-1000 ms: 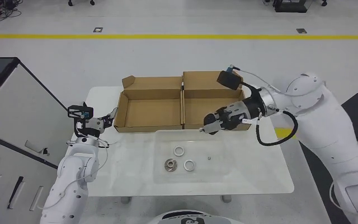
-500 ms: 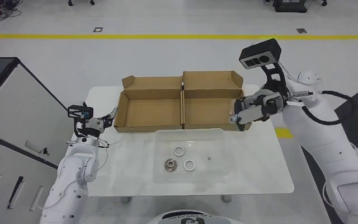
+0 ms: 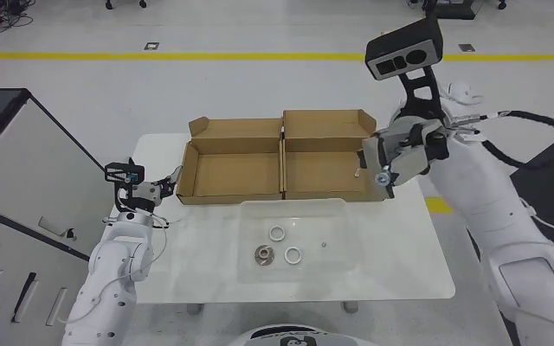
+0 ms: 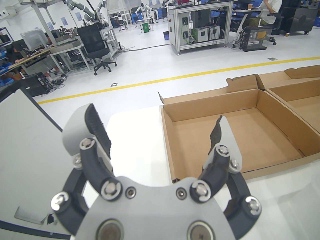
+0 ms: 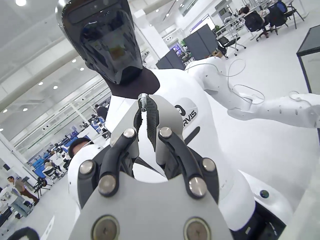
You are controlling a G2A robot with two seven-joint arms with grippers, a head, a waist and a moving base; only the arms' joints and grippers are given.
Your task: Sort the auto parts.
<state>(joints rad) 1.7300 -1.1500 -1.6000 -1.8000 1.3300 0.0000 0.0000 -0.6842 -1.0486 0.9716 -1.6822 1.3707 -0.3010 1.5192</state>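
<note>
My right gripper [image 3: 363, 166] hangs above the right end of the right cardboard box [image 3: 320, 169], tilted up toward the robot. In the right wrist view the gripper [image 5: 146, 104] is shut on a small threaded metal bolt [image 5: 142, 100] that sticks out at the fingertips. A clear tray [image 3: 338, 259] in front of the boxes holds two white rings [image 3: 277, 233], a metal flanged part [image 3: 263, 254] and a tiny piece [image 3: 323, 244]. My left gripper [image 3: 164, 183] stands open and empty beside the left cardboard box [image 3: 234, 169], well above the table [image 4: 135, 131].
Both boxes [image 4: 225, 136] are open-topped with raised flaps at the back. A grey panel [image 3: 35, 164] stands off the table's left side. Bare white table [image 3: 398, 277] lies right of the tray and along the front edge.
My right arm has swung from the tray's far edge to the right and upward over the right box's end, turning its wrist up with the bolt held. The left arm has kept still.
</note>
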